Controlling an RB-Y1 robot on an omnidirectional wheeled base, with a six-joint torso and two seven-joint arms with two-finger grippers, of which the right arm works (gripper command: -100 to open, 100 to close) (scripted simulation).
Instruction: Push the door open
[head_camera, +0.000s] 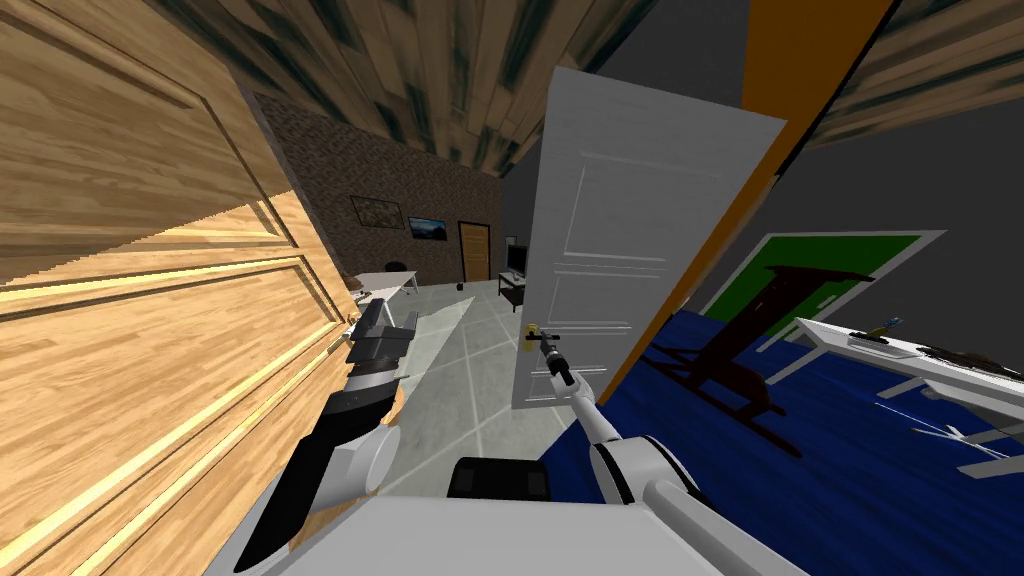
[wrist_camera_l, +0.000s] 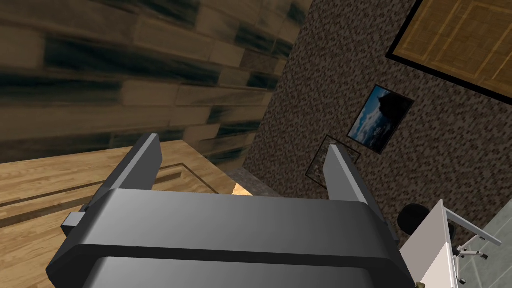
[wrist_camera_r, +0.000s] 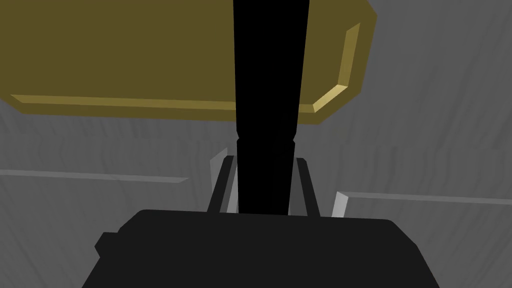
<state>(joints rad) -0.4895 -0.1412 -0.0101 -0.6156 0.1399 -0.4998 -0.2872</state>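
Two doors show nearby: one white door (head_camera: 620, 230) ajar at 12 o'clock, one wooden door (head_camera: 150, 300) at 9 o'clock; the right gripper (head_camera: 548, 352) pinches the white door's single black handle (wrist_camera_r: 270, 75), mounted on one brass plate (wrist_camera_r: 125, 55); the left gripper (wrist_camera_l: 241, 142), two fingers spread, hangs beside the wooden door.

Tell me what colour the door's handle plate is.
Dull brass yellow handle plate, best in right wrist view.

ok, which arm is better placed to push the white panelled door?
Right: the right gripper is shut on the black lever handle of the white panelled door; the left gripper stands open beside the light wooden door.
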